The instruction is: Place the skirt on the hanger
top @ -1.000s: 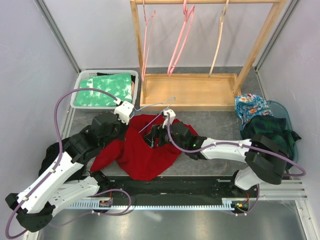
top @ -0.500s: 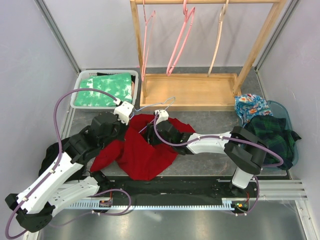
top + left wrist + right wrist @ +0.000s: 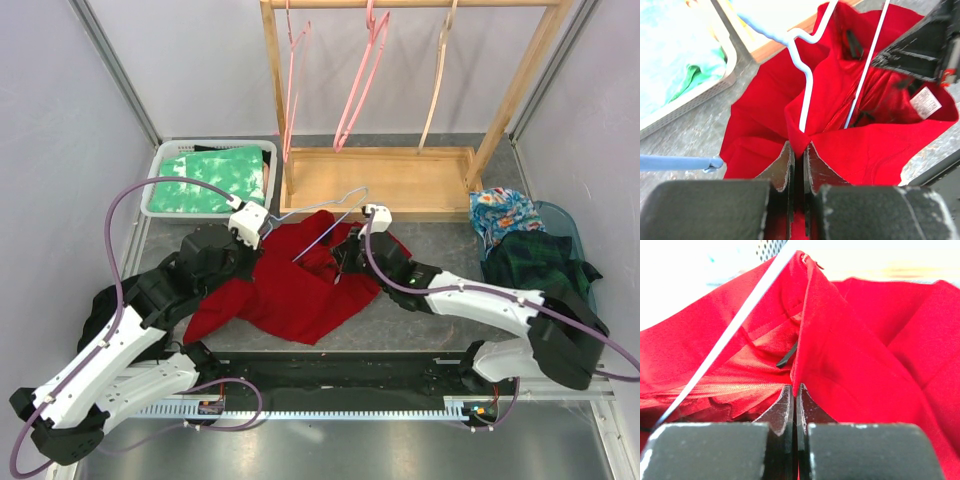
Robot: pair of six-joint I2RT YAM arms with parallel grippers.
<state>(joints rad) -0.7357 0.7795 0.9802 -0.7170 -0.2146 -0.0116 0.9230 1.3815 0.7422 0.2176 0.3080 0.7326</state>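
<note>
**Top view.**
- Red skirt [image 3: 285,300]: lies crumpled on the grey table [image 3: 430,245], between the two arms and in front of the wooden rack [image 3: 380,185].
- Hanger [image 3: 335,205]: thin, pale wire. Its hook lies at the left gripper and its bar slants down into the skirt's upper edge.
- Left gripper [image 3: 262,243]: at the skirt's left upper edge.
- Right gripper [image 3: 343,265]: at the skirt's right upper edge.
- White basket [image 3: 160,205]: far left, holding green cloth [image 3: 215,180].
- Pink hangers [image 3: 358,90]: hang on the rack.
- Blue tub [image 3: 575,235]: far right, heaped with clothes.

**Left wrist view.**
- Left gripper [image 3: 797,148]: fingers pressed together, pinching a peak of the skirt [image 3: 870,145].
- Hanger [image 3: 804,87]: one wire end runs down to the pinched fold; the straight bar crosses the open waist.
- White label [image 3: 926,102]: sewn inside the skirt, right.

**Right wrist view.**
- Right gripper [image 3: 795,392]: fingers clamped on an upright fold of the skirt [image 3: 855,350].
- Hanger [image 3: 732,332]: the wire slants across the left, against the cloth.
</note>
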